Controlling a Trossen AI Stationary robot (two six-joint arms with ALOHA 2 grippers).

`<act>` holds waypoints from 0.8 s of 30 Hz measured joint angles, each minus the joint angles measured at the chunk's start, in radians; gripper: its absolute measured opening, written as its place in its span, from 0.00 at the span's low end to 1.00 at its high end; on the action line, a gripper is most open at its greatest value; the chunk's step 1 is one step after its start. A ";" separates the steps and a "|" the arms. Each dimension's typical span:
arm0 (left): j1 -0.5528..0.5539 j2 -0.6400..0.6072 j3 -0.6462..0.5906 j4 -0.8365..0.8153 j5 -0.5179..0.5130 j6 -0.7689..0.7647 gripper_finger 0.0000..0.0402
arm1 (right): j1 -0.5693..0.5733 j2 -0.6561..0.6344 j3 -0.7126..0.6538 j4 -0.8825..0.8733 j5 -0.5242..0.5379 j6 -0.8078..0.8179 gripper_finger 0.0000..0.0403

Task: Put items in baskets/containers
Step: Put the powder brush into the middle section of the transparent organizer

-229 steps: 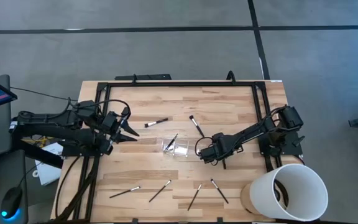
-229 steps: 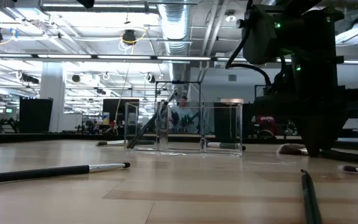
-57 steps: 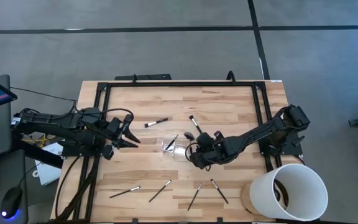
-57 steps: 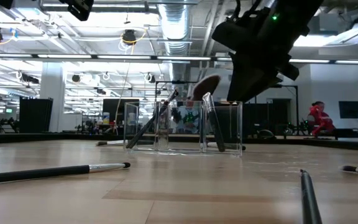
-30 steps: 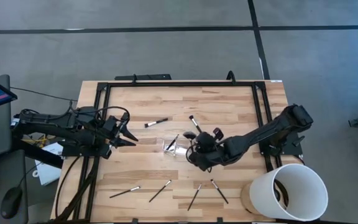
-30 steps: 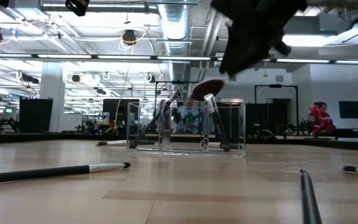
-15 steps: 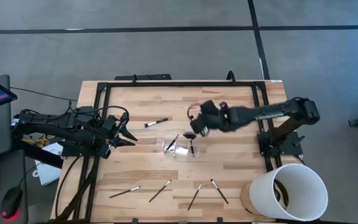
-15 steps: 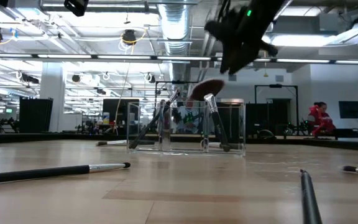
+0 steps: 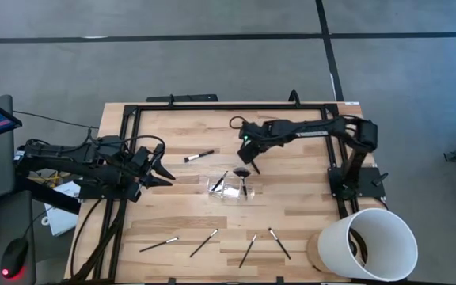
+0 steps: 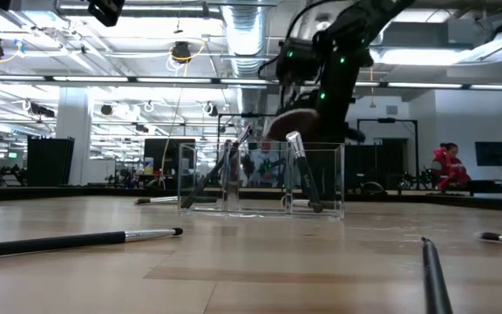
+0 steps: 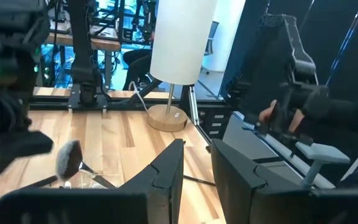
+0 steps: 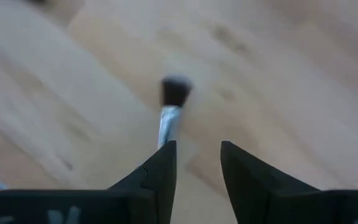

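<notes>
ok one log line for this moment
right gripper: open, over loose brush | left gripper: waiting, table left | clear tray: holds brushes

Two leaning brushes (image 10: 301, 170) in clear tray (image 10: 260, 179)

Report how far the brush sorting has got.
Done: a thin brush and the fan brush stand in the clear tray. In hand: the right gripper, fingers open, hovers over a loose brush. Left: that one, a second brush near the waiting left gripper, and four brushes along the near edge.

Pale striped-grain wooden table (image 9: 291, 214), black frame — clear tray (image 9: 229, 188), dark brushes with silver ferrules (image 9: 199, 156), white lamp (image 9: 374, 241).
</notes>
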 joint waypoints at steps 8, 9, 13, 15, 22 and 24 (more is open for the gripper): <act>0.000 -0.018 0.000 0.002 -0.072 0.025 0.20 | -0.001 0.095 0.000 0.031 -0.038 -0.026 0.42; 0.000 -0.022 0.000 -0.002 -0.074 0.026 0.20 | -0.001 0.096 0.000 0.031 -0.035 -0.027 0.43; 0.011 -0.034 0.000 0.002 -0.078 0.051 0.20 | 0.001 0.106 0.000 0.044 -0.035 -0.027 0.47; 0.025 -0.041 0.000 0.004 -0.097 0.054 0.20 | 0.003 0.119 0.002 0.073 -0.035 -0.027 0.47; 0.060 -0.053 0.000 0.004 -0.113 0.047 0.20 | 0.024 0.152 0.004 0.072 -0.020 -0.026 0.40; 0.060 -0.053 0.000 0.004 -0.113 0.046 0.20 | 0.028 0.152 0.004 0.072 -0.002 -0.026 0.37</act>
